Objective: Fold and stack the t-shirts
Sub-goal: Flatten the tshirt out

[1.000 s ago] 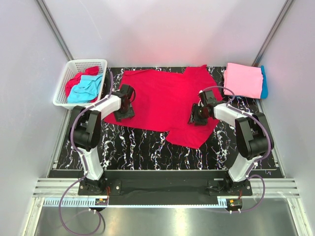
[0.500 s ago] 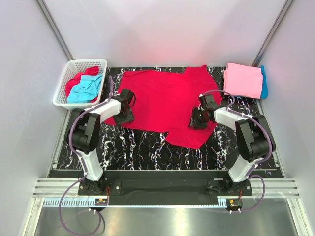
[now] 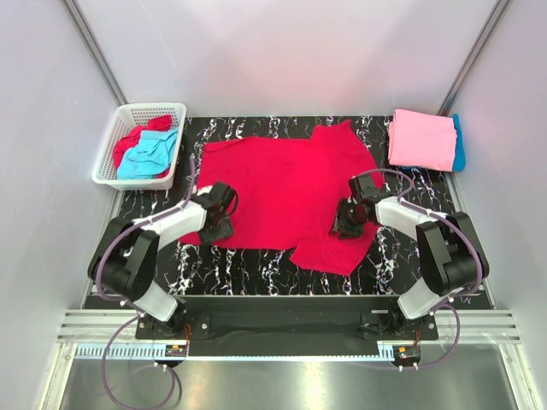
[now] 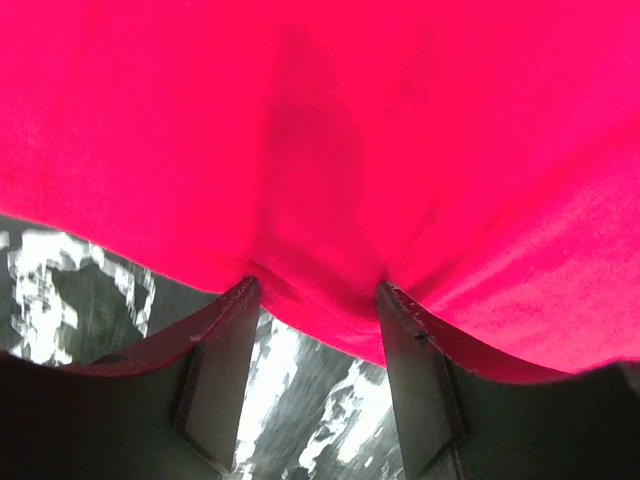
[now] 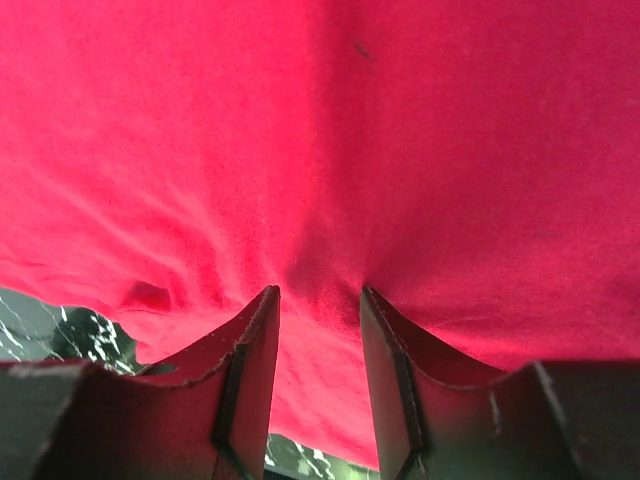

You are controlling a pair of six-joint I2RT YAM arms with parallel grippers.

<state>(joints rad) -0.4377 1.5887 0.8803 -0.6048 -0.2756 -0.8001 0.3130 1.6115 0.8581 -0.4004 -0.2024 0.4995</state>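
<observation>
The crimson red t-shirt (image 3: 286, 188) lies spread flat over the middle of the black marbled table (image 3: 256, 260). The left gripper (image 3: 220, 215) sits at the shirt's lower left edge and the right gripper (image 3: 347, 219) on its lower right part, near the bottom hem. In both wrist views the fingers (image 4: 232, 335) stand partly apart, with a bunch of red cloth puckered between their tips, so each gripper has hold of the shirt. At the upper right a folded pink t-shirt (image 3: 421, 138) rests on a turquoise blue t-shirt (image 3: 460, 145). At the upper left the white basket (image 3: 152, 106) holds red cloth (image 3: 128, 143) and turquoise cloth (image 3: 149, 156)
</observation>
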